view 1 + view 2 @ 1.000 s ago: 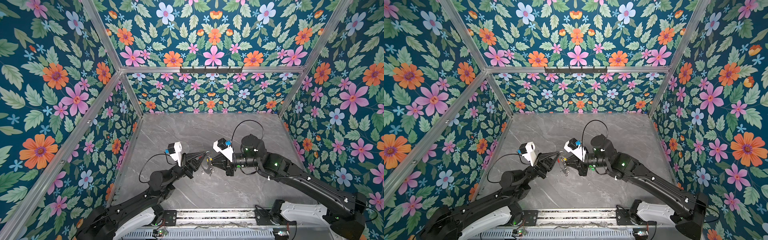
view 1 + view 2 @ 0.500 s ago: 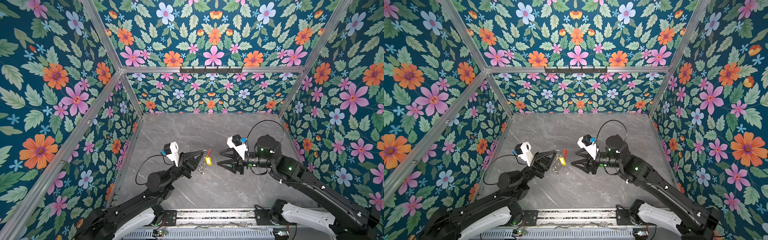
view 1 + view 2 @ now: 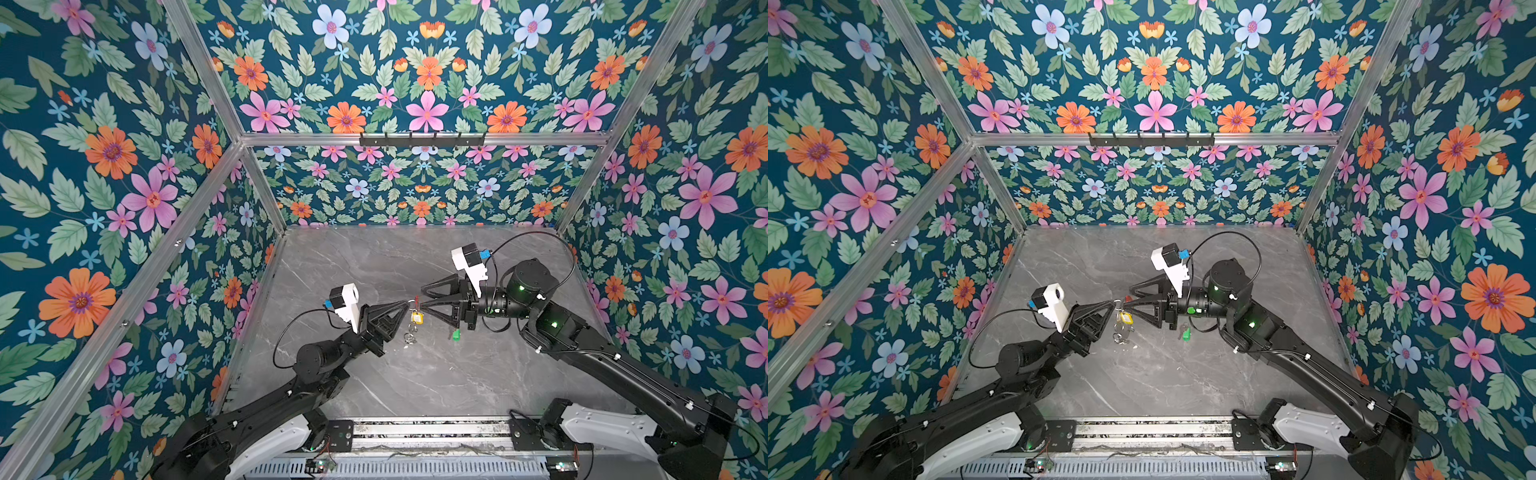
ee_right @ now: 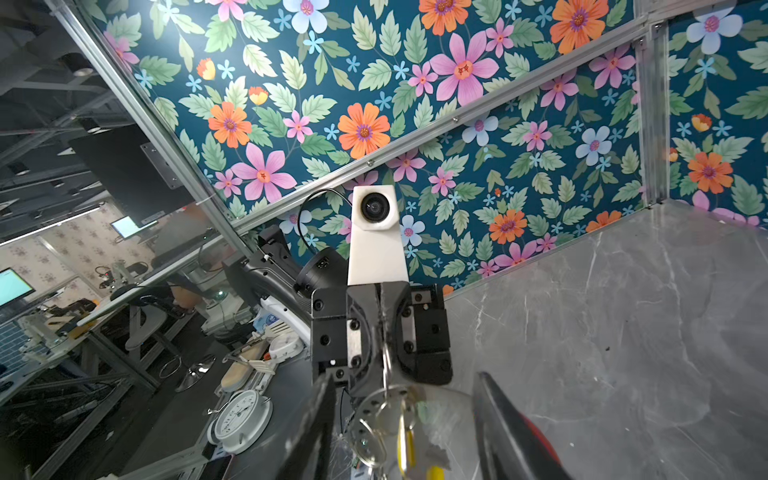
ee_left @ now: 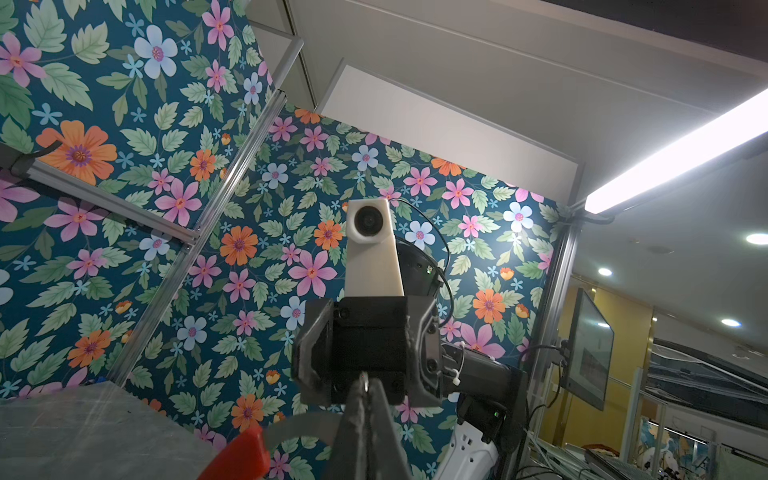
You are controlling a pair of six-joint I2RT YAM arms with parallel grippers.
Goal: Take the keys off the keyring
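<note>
My left gripper (image 3: 406,303) (image 3: 1113,304) (image 5: 365,388) is shut on the rim of the keyring (image 5: 299,428), a grey hoop with a red arc (image 5: 239,455), and holds it above the table. A yellow-tagged key (image 3: 417,318) (image 3: 1126,318) (image 4: 405,440) and silver split rings (image 3: 410,333) hang from the hoop. Facing it, my right gripper (image 3: 422,298) (image 3: 1132,297) (image 4: 405,376) stands open, its fingers on either side of the hanging key and touching nothing. The green-tagged key (image 3: 456,335) (image 3: 1185,332) lies loose on the table under the right gripper.
The grey marble table (image 3: 415,386) is closed in by flowered walls on three sides. A dark hook rail (image 3: 422,139) runs along the back wall. Both arm bases sit on the metal rail (image 3: 428,432) at the front edge.
The right gripper was shut at the ring, then opened and drew back to the right. It has now come back left to the hanging key, still open. The left gripper has kept its hold.
</note>
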